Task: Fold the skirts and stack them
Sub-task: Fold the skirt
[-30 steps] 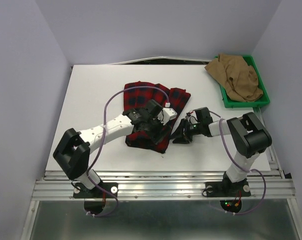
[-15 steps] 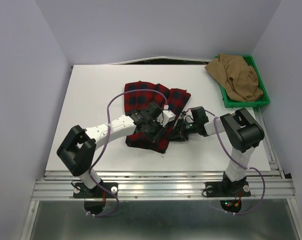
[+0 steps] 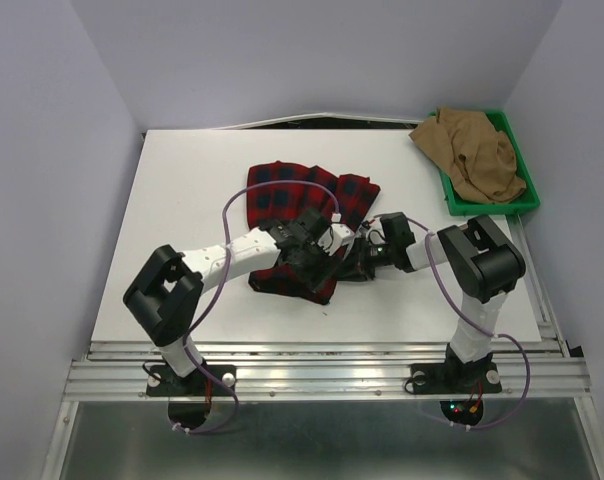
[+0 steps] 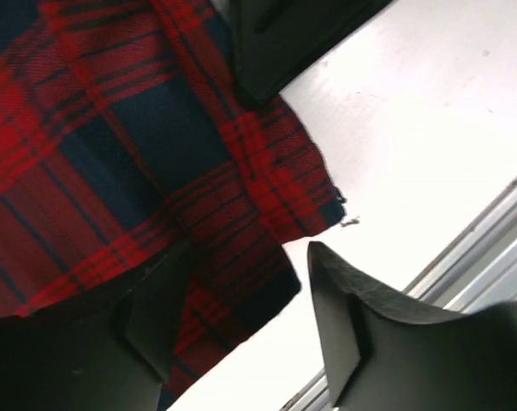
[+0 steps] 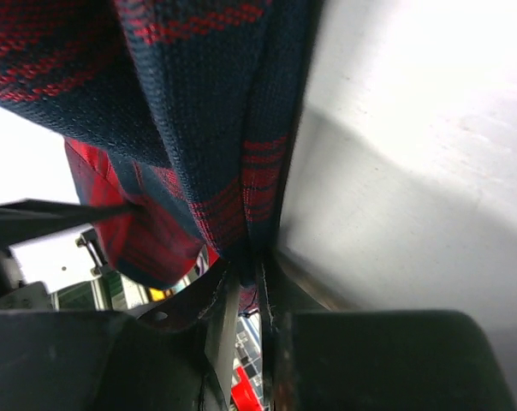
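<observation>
Red plaid skirt (image 3: 357, 200) – right jaws clamped on its edge, left jaws apart.

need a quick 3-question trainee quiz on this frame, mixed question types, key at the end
1. True or false: the tan skirt lies spread flat on the white table.
2. Which one pinches the edge of the plaid skirt? A) left gripper B) right gripper C) both D) neither
3. Fill in: the left gripper's jaws stand ___ over the plaid skirt's near corner.

Key: 1 false, it is bunched in the green tray; 2 B; 3 open.
</observation>
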Controlling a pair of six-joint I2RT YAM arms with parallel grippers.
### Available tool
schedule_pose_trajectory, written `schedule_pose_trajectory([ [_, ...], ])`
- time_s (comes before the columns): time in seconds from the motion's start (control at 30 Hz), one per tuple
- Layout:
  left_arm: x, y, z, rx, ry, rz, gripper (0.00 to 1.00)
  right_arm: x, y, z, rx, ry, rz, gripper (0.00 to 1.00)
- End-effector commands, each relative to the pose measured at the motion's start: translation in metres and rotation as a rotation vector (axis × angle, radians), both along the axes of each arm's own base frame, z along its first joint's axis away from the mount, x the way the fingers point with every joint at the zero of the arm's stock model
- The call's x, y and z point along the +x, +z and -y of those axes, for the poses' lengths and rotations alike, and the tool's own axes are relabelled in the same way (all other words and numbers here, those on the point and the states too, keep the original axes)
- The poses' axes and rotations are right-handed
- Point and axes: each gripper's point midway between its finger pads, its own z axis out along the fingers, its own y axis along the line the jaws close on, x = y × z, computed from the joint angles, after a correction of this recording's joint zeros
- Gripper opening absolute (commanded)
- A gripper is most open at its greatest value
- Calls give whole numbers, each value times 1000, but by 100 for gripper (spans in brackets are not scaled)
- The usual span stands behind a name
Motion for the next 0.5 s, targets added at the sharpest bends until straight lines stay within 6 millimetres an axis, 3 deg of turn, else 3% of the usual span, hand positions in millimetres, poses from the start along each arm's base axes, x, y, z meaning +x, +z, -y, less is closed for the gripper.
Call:
schedule_pose_trajectory([
  [0.0, 19, 37, -4, 31, 42, 151, 72, -6, -16, 3, -64, -25, -66, 17],
  [0.1, 27, 33, -23, 141, 79, 239, 73, -7, -20, 2, -62, -22, -82, 16],
  [0.23, 18, 12, -31, 191, 45, 201, 73, -4, -22, 1, -54, -23, -80, 15],
  [0.4, 7, 2, -14, 129, -5, 124, 63, -3, -23, -1, -49, -23, -85, 14],
  [0.47, 6, -1, -10, 120, -16, 112, 53, -3, -24, 0, -49, -22, -86, 13],
])
